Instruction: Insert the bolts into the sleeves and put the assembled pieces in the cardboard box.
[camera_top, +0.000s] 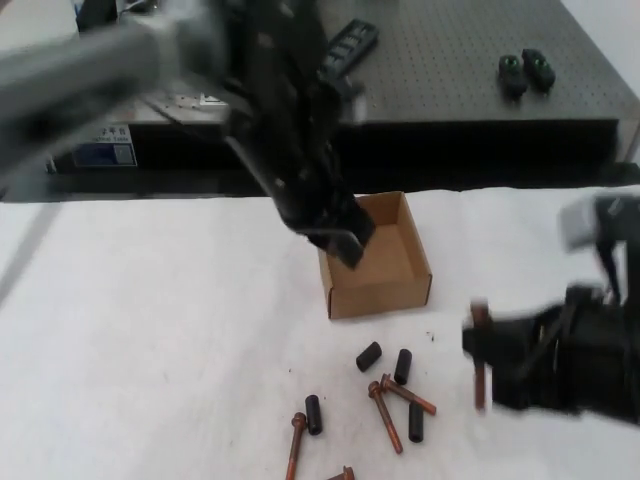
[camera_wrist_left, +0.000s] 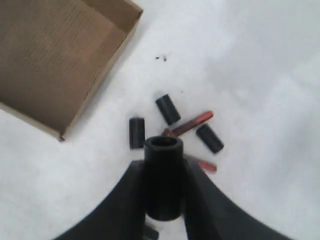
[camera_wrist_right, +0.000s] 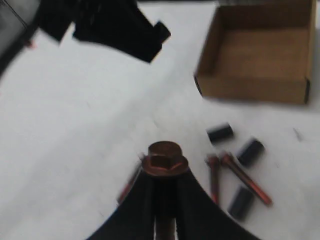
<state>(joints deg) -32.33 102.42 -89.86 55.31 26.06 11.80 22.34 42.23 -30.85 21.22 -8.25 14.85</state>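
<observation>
The left tool (camera_wrist_left: 164, 172) is pinching 1 black sleeve (camera_wrist_left: 163, 150) near the box (camera_wrist_left: 107, 70) while the right tool (camera_wrist_right: 165, 192) is pinching 1 bolt (camera_wrist_right: 164, 159).

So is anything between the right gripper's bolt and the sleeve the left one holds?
Nothing visible. The bolt and the sleeve are both held above the cloth with open space between them. The loose bolts and loose sleeves lie flat below, in front of the box.
</observation>
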